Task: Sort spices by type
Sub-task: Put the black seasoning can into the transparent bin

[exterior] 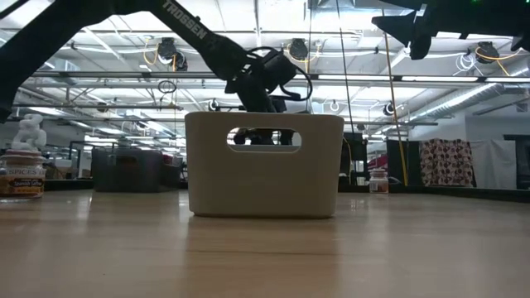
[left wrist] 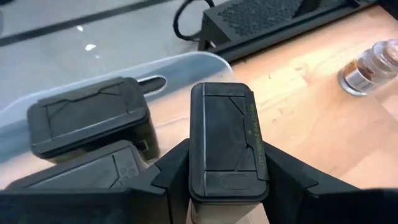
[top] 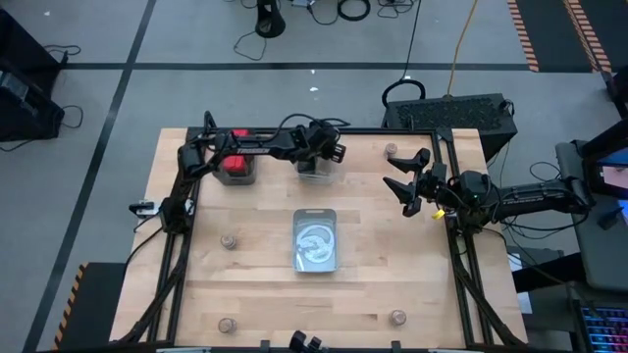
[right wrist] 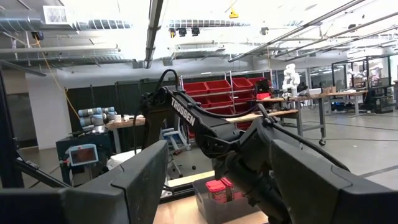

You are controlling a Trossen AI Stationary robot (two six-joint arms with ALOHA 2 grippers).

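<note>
Left gripper (left wrist: 227, 186) is clamped on a black spice box (left wrist: 227, 140), one finger on each long side, jaws partway closed around it. The box stands upright between the fingers, lid facing the wrist camera, long axis of the lid running straight away from the gripper; its base is hidden. Just beside the gripper, two more black boxes (left wrist: 87, 118) sit in a clear bin (left wrist: 186, 62), the nearer one cut off by the fingers. A small round jar (left wrist: 373, 65) stands on the table (top: 392, 284) farther out, partly cut off.

From above, the held box is hidden under the left gripper (top: 319, 155). A bin of red boxes (top: 235, 165) lies behind it, near the arm's base.

Right gripper (top: 410, 184) hangs wide open and empty, well apart. A bin stands nearer the front, below the left gripper in the high view.
</note>
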